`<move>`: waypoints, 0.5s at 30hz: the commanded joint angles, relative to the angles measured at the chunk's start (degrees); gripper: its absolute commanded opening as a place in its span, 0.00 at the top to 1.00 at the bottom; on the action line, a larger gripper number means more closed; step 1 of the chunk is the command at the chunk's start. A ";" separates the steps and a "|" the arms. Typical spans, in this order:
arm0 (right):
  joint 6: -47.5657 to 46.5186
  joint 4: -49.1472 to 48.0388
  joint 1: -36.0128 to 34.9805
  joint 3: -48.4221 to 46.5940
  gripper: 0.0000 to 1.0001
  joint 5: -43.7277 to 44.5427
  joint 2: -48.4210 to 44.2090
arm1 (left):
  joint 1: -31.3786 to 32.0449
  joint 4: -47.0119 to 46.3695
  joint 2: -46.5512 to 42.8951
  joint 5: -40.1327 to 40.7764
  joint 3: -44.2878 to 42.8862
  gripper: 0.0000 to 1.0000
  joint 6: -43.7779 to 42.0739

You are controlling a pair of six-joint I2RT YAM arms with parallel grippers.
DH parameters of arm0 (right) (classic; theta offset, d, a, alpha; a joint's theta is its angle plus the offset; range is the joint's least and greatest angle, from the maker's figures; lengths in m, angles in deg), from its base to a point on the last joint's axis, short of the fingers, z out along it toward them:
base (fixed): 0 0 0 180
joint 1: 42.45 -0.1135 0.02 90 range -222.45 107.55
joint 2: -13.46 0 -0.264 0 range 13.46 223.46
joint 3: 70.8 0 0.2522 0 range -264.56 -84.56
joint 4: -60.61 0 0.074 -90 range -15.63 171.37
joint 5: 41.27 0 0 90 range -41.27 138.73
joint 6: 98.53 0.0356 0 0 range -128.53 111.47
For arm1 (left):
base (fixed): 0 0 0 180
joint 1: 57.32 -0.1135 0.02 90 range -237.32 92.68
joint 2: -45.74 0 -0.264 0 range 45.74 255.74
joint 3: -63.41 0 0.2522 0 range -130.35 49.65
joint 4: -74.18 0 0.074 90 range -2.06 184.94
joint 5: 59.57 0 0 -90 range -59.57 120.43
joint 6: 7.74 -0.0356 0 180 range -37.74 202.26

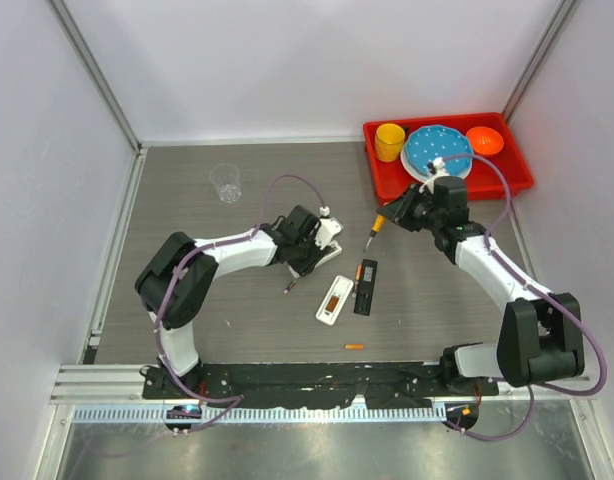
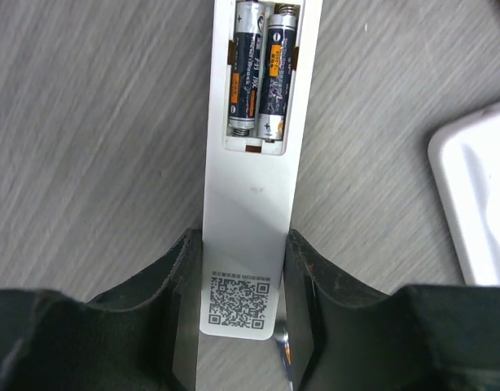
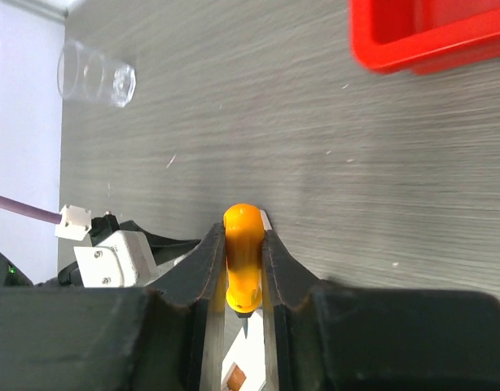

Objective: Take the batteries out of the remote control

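Batteries (image 2: 262, 69) lie in the remote (image 2: 248, 195), just beyond the left tool (image 2: 242, 248) clamping it; the right tool (image 3: 243, 240) pinches an orange-handled pick (image 3: 242, 273).

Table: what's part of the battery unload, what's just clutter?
Job: white remote in left end effector, its two batteries, orange-handled tool in right end effector, loose orange battery, second white remote, black remote.
Clutter: clear cup, red tray, yellow cup, blue plate, orange bowl.

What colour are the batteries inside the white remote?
Batteries are dark with orange markings; left wrist view shows them best.
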 commanded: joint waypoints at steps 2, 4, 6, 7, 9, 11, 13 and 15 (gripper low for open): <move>-0.14 -3.96 -6.62 -4.80 0.99 3.06 3.39 | 0.82 1.99 -6.75 3.37 5.94 0.78 1.86; -0.05 -4.05 -7.86 -5.86 0.99 3.76 4.88 | 1.35 2.07 -8.42 3.55 7.52 0.76 2.47; 0.13 -4.22 -9.18 -6.39 0.99 4.38 5.50 | 2.05 3.03 -9.13 3.55 8.23 0.75 4.22; 0.13 -4.22 -9.62 -7.00 0.99 4.64 5.94 | 2.49 3.21 -9.48 5.12 8.49 0.74 4.93; 0.13 -3.96 -10.85 -7.62 0.99 5.43 6.73 | 3.20 4.18 -10.36 5.65 9.19 0.72 6.77; 0.04 -3.96 -11.82 -8.41 0.99 6.31 7.35 | 4.25 4.36 -11.33 6.45 9.98 0.69 7.31; 0.13 -3.26 -12.53 -9.37 0.99 6.75 7.79 | 5.13 4.71 -11.77 7.76 10.78 0.63 9.05; 0.56 -2.73 -12.70 -9.56 0.99 6.93 7.88 | 5.57 7.06 -11.86 7.77 9.47 0.56 8.46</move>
